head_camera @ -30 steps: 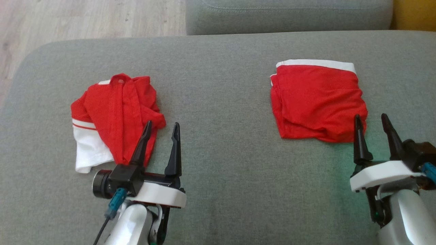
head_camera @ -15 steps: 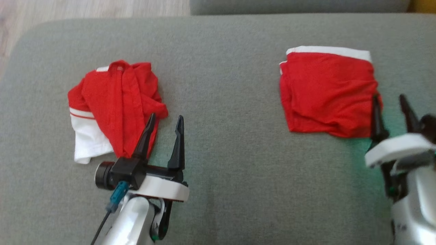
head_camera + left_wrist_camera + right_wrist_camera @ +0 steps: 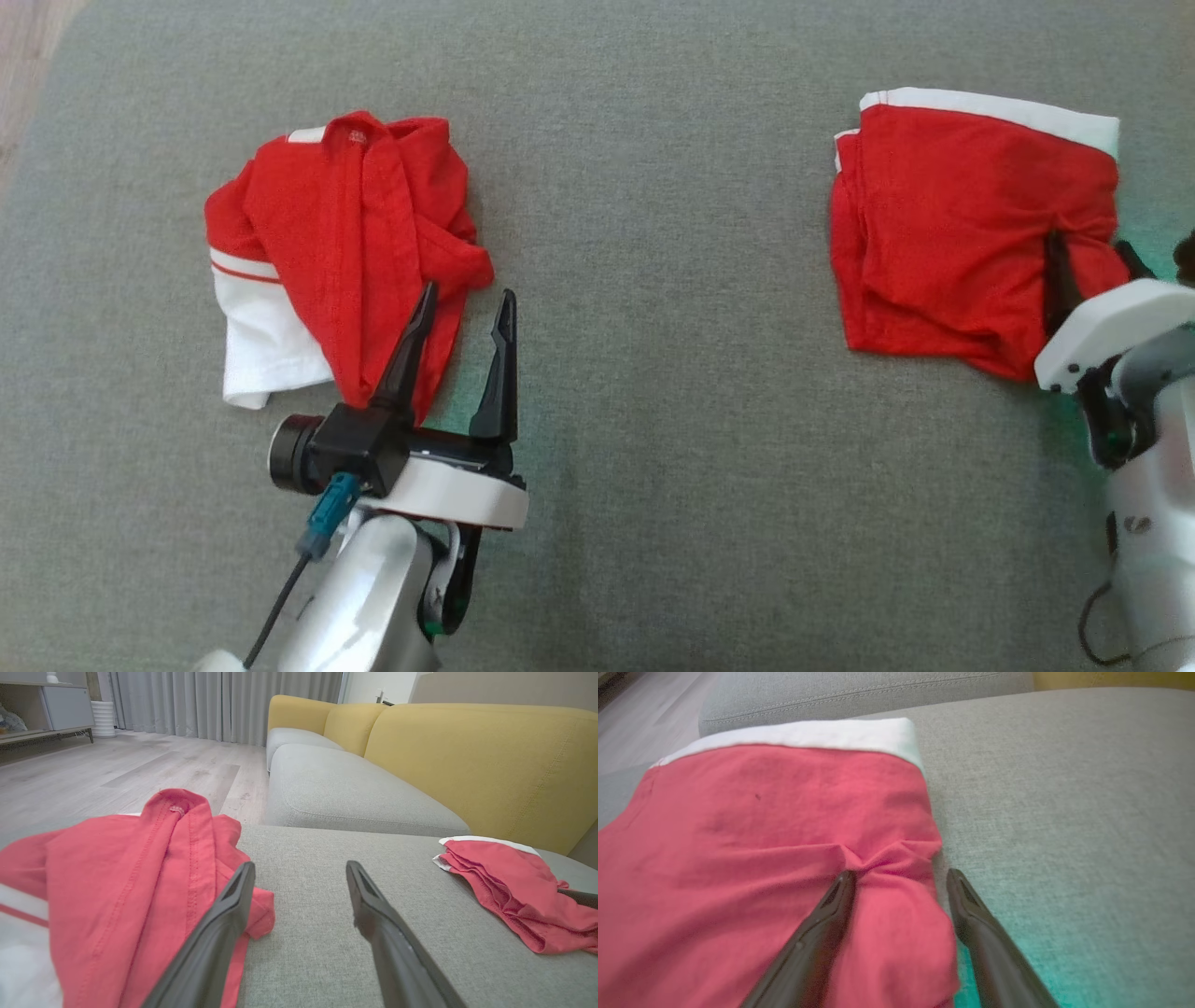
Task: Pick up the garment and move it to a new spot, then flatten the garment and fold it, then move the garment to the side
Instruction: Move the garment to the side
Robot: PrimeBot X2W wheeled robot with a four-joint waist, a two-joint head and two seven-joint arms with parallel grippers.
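We find the left gripper (image 3: pixel 469 291) and right gripper (image 3: pixel 1088 245) with fingers wide apart, empty. The folded red garment (image 3: pixel 943 224) lies toward the right edge of the sofa cushion (image 3: pixel 653 280), a corner between the right fingers; a crumpled red-and-white shirt (image 3: pixel 345 243) lies toward the left edge. We judge the move aside to be in hand; next, pinch all layers and lift.

A broad grey woven-fabric sofa seat (image 3: pixel 653 140) spreads across the foreground. Beyond it lies a second grey seat cushion (image 3: pixel 336 793), backed by mustard-yellow upholstered back cushions (image 3: pixel 467 756). Pale wood-plank floor (image 3: pixel 117 765) runs off to floor-length grey curtains (image 3: pixel 210 700), a low grey cabinet (image 3: pixel 65 704) and a white ribbed pot (image 3: pixel 103 718) — the daylight soft and even.
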